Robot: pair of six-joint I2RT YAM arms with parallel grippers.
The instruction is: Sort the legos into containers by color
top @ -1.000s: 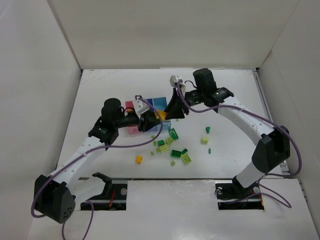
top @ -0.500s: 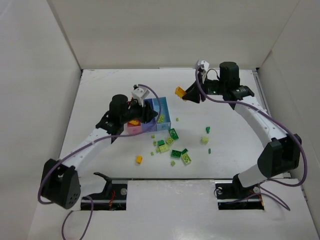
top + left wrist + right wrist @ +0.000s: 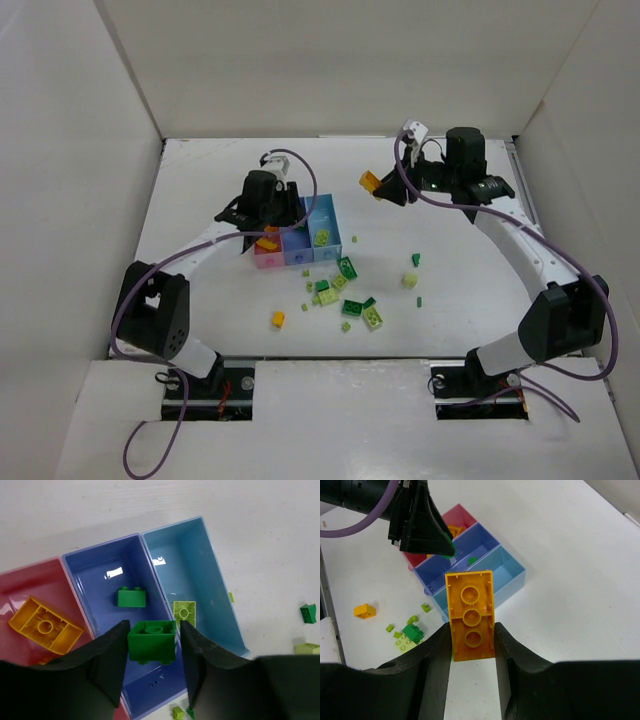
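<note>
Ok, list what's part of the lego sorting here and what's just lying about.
Part of the job: dark green brick in the left gripper; orange brick in the right gripper; pink bin, periwinkle bin, light blue bin; loose bricks on the table.
Just there: purple cable; white walls.

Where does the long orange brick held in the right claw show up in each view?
Top external: the orange brick sits in the right claw, up and right of the periwinkle bin.
Left wrist: not in it.
Right wrist: centre of the picture, between the claw's fingers.
Shared landmark: the periwinkle bin, seen in the left wrist and right wrist views too.
</note>
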